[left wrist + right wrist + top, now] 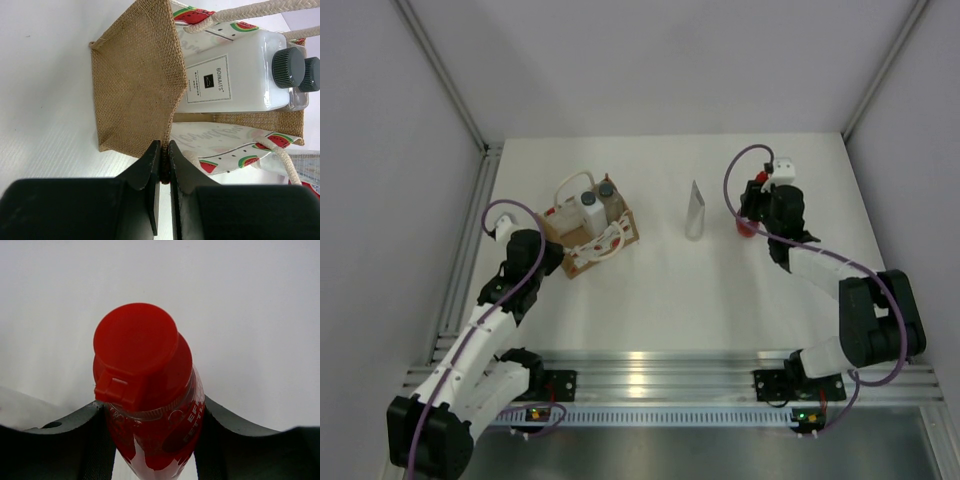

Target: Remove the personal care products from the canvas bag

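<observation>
On white table (pixel 660 310), grey walls (pixel 660 60), left pincer (pixel 164 159) pinching canvas bag (pixel 132 85), right pincer (pixel 152 427) clamping red bottle (pixel 142 357).

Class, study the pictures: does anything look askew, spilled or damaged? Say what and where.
Only the small tan-brown canvas bag looks odd: its end panel is creased and buckled where the left gripper pinches its edge. No spill or damage shows. The right gripper grips the red-capped red bottle.
</observation>
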You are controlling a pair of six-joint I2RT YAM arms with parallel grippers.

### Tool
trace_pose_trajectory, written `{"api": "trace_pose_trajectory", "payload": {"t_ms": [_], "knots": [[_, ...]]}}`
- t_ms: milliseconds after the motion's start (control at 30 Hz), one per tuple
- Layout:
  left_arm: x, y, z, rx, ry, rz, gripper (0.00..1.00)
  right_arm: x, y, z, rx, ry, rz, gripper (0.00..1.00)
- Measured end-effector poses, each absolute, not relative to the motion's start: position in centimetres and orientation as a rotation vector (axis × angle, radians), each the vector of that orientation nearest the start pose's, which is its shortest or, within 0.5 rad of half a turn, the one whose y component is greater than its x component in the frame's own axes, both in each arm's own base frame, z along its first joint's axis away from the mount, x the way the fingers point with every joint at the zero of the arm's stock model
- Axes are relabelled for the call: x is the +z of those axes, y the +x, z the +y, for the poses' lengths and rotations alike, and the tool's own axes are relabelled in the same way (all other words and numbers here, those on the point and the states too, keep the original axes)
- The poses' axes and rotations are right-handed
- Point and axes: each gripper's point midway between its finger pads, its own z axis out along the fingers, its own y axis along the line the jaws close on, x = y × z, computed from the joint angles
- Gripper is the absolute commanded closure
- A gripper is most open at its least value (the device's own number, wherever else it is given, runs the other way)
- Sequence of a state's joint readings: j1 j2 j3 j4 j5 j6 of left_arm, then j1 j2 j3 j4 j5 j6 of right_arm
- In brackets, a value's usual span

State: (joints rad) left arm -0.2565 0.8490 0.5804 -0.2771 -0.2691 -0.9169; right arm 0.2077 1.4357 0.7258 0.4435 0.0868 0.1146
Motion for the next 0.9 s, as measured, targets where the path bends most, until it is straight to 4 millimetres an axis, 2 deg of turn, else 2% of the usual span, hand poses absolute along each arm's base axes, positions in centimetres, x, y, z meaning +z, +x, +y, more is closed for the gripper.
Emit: {"api": "trace_pose_trajectory", "payload": {"t_ms": [67, 133, 167, 300, 400, 433, 500, 600, 667, 800, 900], "knots": [[15.2, 29.4, -6.2, -0.421, -0.839, 1.95, 1.0, 14.9, 43.4, 8.2, 0.141, -0.038, 1.845, 0.86], [15.2, 29.4, -6.2, -0.421, -0.839, 1.95, 1.0, 14.3, 43.6, 8.4, 0.136, -0.051, 1.853, 0.82], [15.2, 29.4, -6.2, -0.421, -0.839, 1.95, 1.0, 14.0, 43.6, 8.4, 0.134, -0.055, 1.858, 0.76], [15.2, 29.4, -6.2, -0.421, -0.839, 1.95, 1.0, 13.2, 43.7, 8.5, 0.129, -0.062, 1.876, 0.72], [15.2, 29.4, -6.2, -0.421, -0.839, 1.95, 1.0, 12.8, 43.7, 8.6, 0.128, -0.064, 1.885, 0.59], [15.2, 29.4, -6.2, -0.421, -0.839, 1.95, 1.0, 12.7, 43.7, 8.6, 0.128, -0.063, 1.886, 0.46], [15.2, 29.4, -6.2, -0.421, -0.838, 1.95, 1.0, 12.7, 43.7, 8.6, 0.127, -0.063, 1.887, 0.44], [15.2, 29.4, -6.2, -0.421, -0.837, 1.95, 1.0, 13.6, 44.1, 8.7, 0.126, -0.059, 1.865, 0.37], [15.2, 29.4, -6.2, -0.42, -0.837, 1.95, 1.0, 14.3, 44.4, 8.7, 0.123, -0.055, 1.85, 0.26], [15.2, 29.4, -6.2, -0.42, -0.836, 1.951, 1.0, 15.5, 44.2, 8.6, 0.116, -0.048, 1.827, 0.24], [15.2, 29.4, -6.2, -0.42, -0.835, 1.951, 1.0, 17.2, 44.2, 8.8, 0.103, -0.042, 1.811, 0.23]]}}
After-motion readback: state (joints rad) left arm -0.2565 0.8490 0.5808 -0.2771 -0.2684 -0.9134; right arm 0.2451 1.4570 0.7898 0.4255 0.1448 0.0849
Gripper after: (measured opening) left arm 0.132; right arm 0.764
